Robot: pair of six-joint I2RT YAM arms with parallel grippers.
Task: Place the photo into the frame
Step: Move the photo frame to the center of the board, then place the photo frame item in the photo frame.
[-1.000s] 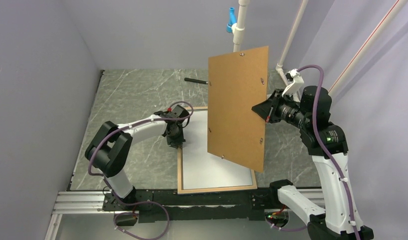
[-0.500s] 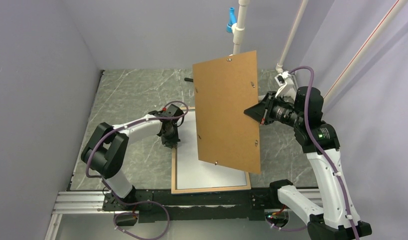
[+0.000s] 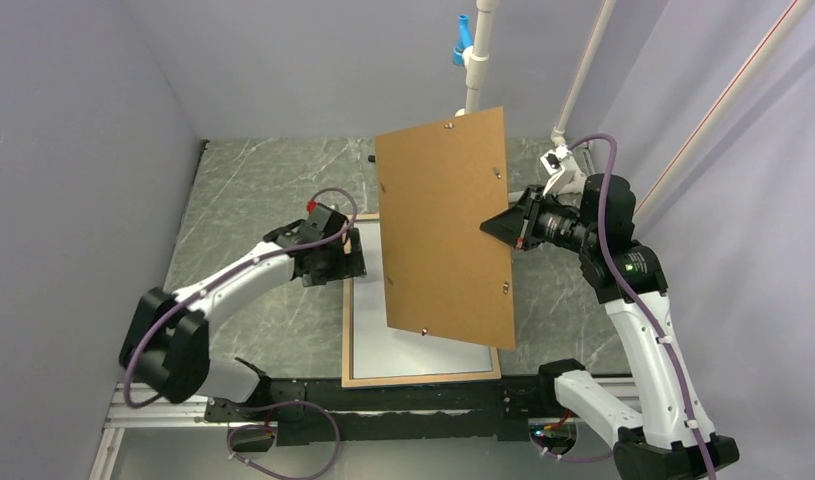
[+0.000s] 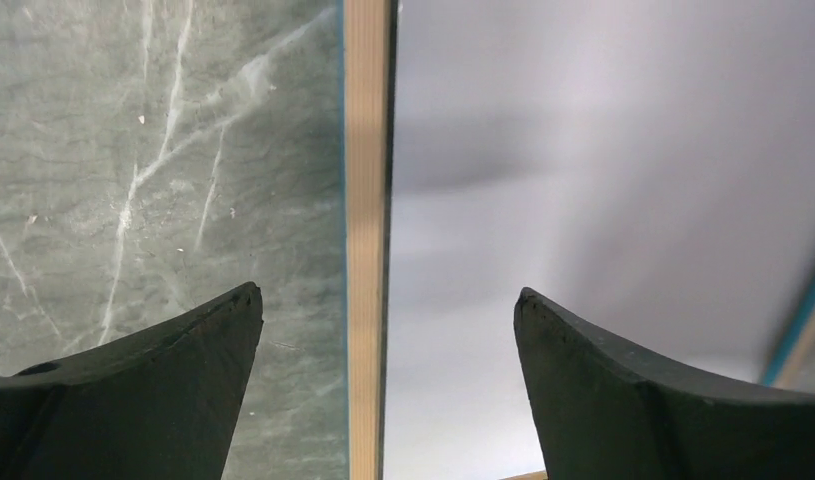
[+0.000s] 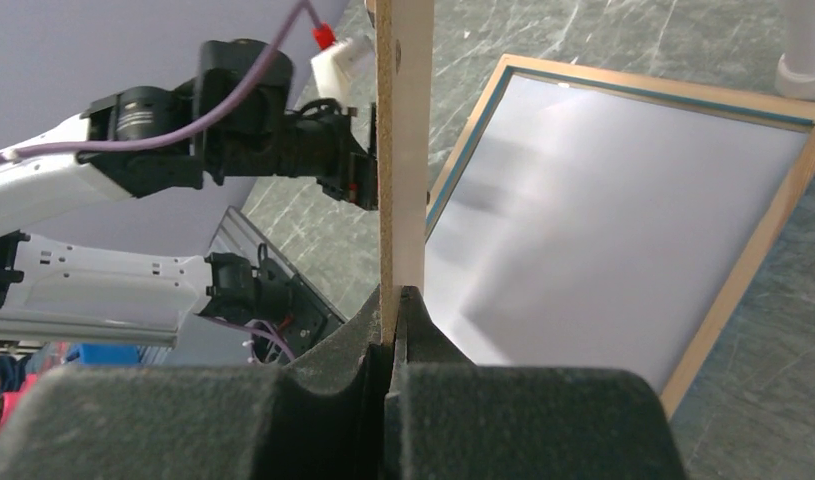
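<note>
the photo (image 3: 413, 345) lies white back up inside the frame (image 3: 423, 379), which rests face down on the marble table (image 3: 263, 190). the right gripper (image 5: 395, 305) is clamped on the edge of the brown backing board (image 3: 443, 225), holding it near upright above them. the left gripper (image 4: 388, 295) hangs wide open and empty over the frame's left rail. the photo looks seated, so next, i'd say, the board must tilt flat and settle squarely within the rails.
</note>
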